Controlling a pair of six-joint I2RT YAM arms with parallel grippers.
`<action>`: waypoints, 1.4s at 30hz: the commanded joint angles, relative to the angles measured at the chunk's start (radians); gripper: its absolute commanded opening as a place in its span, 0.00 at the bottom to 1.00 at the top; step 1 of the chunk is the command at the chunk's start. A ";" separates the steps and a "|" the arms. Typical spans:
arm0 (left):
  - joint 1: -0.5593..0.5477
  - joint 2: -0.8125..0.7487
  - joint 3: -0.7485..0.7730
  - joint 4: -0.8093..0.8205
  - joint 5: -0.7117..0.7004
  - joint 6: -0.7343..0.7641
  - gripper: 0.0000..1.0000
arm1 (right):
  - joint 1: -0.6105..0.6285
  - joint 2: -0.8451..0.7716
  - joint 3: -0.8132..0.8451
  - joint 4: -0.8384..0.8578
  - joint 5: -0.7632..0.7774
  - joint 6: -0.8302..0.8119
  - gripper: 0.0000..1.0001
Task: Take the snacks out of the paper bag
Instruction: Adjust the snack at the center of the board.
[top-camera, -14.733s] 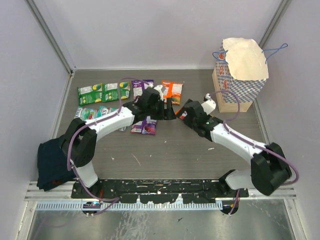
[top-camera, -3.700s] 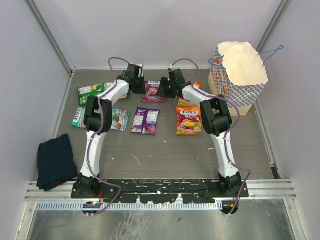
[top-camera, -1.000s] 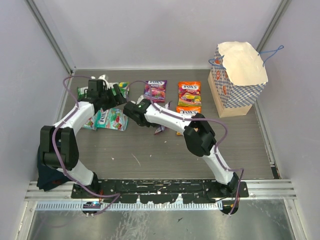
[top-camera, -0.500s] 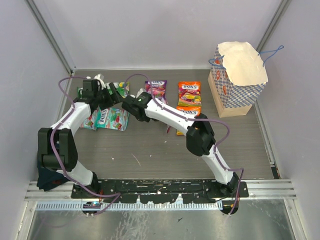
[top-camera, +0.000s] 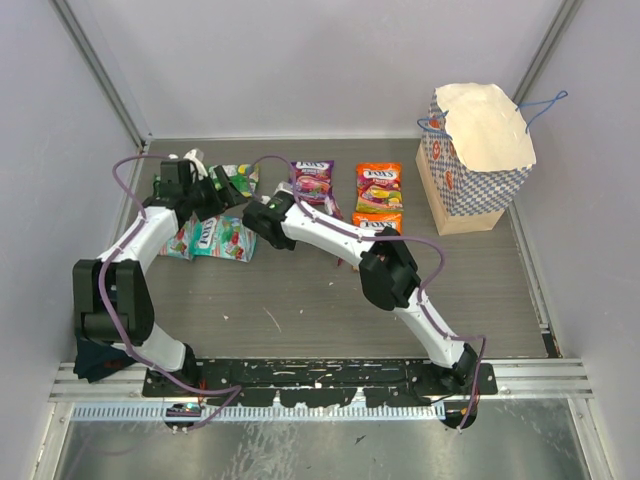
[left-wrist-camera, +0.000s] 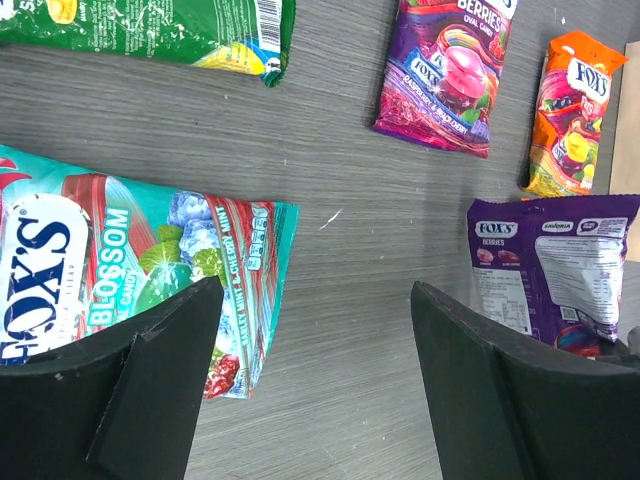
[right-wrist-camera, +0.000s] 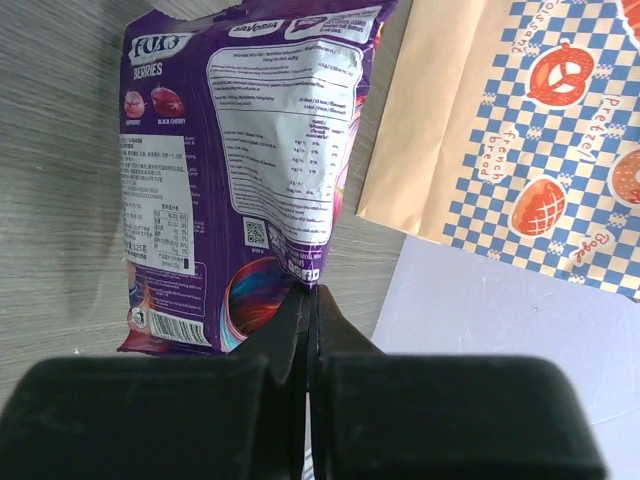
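The paper bag (top-camera: 470, 185) stands upright at the back right, blue-and-white checkered with a cream inside; its side (right-wrist-camera: 560, 130) also fills the right wrist view's corner. Snacks lie flat on the table: two green packets (left-wrist-camera: 150, 30), two teal ones (top-camera: 220, 240) (left-wrist-camera: 110, 270), a purple one (top-camera: 313, 180) (left-wrist-camera: 450, 65) and two orange ones (top-camera: 378, 187) (top-camera: 378, 220). My right gripper (right-wrist-camera: 310, 295) is shut on the bottom corner of another purple packet (right-wrist-camera: 250, 150) (left-wrist-camera: 555, 270), which the arm mostly hides from above. My left gripper (left-wrist-camera: 315, 300) (top-camera: 222, 188) is open over bare table beside a teal packet.
A dark blue cloth (top-camera: 95, 355) lies at the near left behind the left arm's base. Grey walls enclose the table on three sides. The right arm's long link (top-camera: 320, 232) crosses the middle of the table.
The purple packet that earlier lay mid-table now hangs from my shut right gripper. Over the last second the right wrist drifted back-left and the left gripper edged left, still open.
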 joint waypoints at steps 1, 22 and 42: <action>0.019 -0.055 -0.002 0.033 0.021 -0.003 0.78 | 0.008 -0.015 0.048 -0.029 0.113 0.027 0.00; 0.066 -0.118 -0.015 -0.013 -0.017 0.016 0.81 | 0.093 0.103 0.236 0.176 -0.205 -0.082 0.69; 0.066 -0.153 -0.044 -0.151 -0.221 0.075 0.82 | -0.196 -0.424 -0.663 1.238 -0.975 -0.034 0.57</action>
